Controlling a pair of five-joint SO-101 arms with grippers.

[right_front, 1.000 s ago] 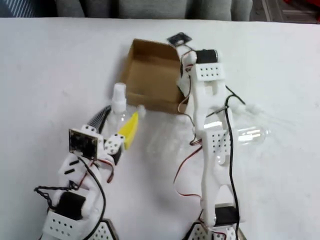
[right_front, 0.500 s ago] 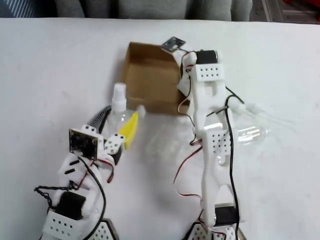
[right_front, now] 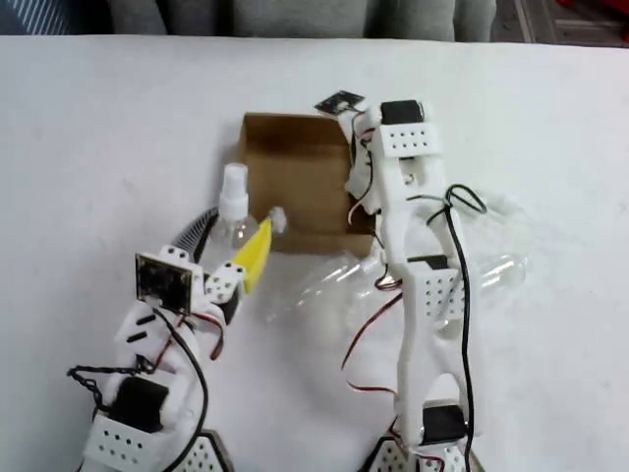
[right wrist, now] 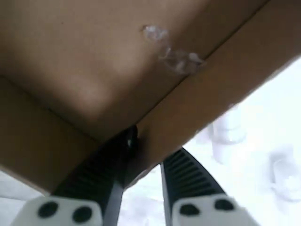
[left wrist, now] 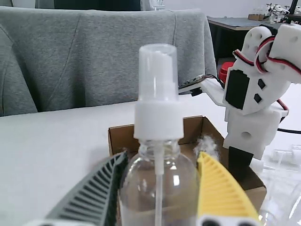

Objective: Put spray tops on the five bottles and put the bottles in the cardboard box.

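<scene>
Left arm's fingers (left wrist: 221,188), one grey and one yellow, are closed snug on the body of a clear bottle (left wrist: 157,183). The bottle is upright, with a spray top (left wrist: 158,94) seated on its neck. In the high view it stands left of centre, just beside the left wall of the cardboard box (right_front: 295,167) and not yet over it.

Right arm's fingers (right wrist: 186,172) are almost closed, astride the box's right wall near a corner. One finger is inside, one outside, and the card is pinched between them. The box sits at upper centre on the white counter (right_front: 118,128), opening upward.

Two loose bottles (right_front: 319,285) lie on their sides below the box, beside the right arm. Cannot tell whether they are capped.

Judged step: the capped bottle is ready to be lifted in.

Risks from here:
- The grip is on smooth, round plastic, so the bottle may slip or tilt as it is raised over the wall.
- The bottle's base could catch the box rim. The box is light card held at one corner only, so it would likely pivot or crumple.
- Both arms are close together at the box, so they could collide while the bottle is placed.
- The right arm's links and cables hang over the loose bottles, and a nudge would send them rolling.
</scene>
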